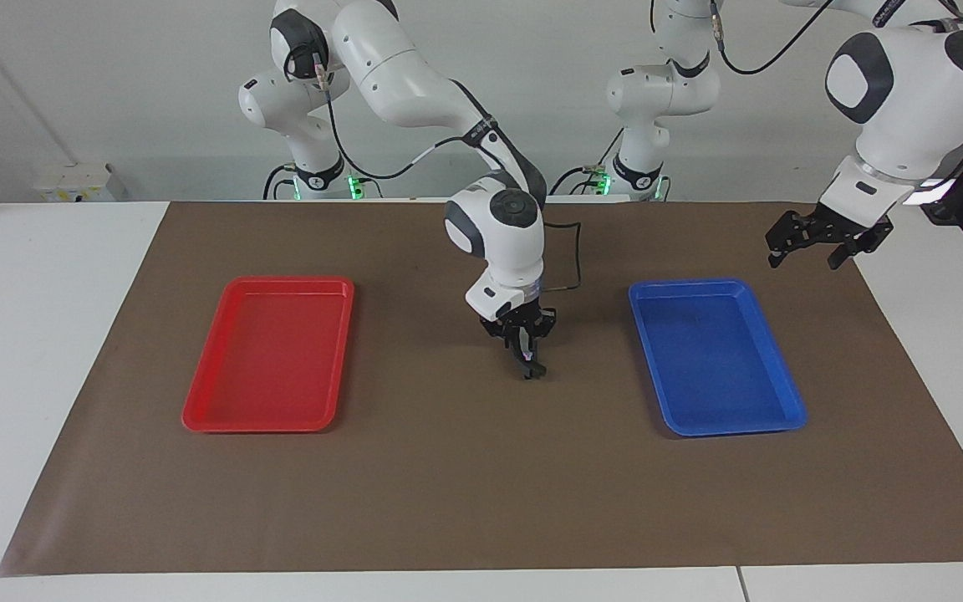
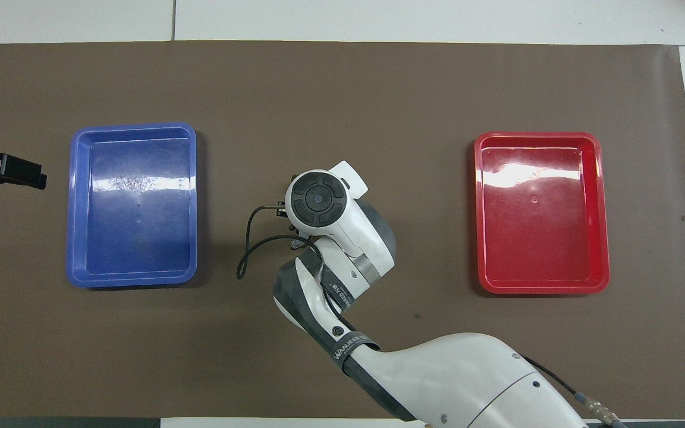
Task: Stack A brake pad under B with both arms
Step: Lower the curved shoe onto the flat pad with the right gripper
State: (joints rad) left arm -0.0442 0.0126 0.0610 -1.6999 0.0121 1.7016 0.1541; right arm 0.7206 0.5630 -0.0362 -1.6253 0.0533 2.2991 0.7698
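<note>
The right gripper (image 1: 530,361) points straight down over the middle of the brown paper mat (image 1: 448,502), between the shallow red plastic tray (image 1: 197,410) and the shallow blue plastic tray (image 1: 791,414). Its fingertips are partly open, and a small dark piece at their tips may be a brake pad, though the view is too poor to say which pad, or whether it is one at all. In the overhead view the arm's wrist hides that spot. The left gripper (image 1: 807,251) hangs in the air by the mat's edge at the left arm's end of the table, jaws spread, holding nothing.
</note>
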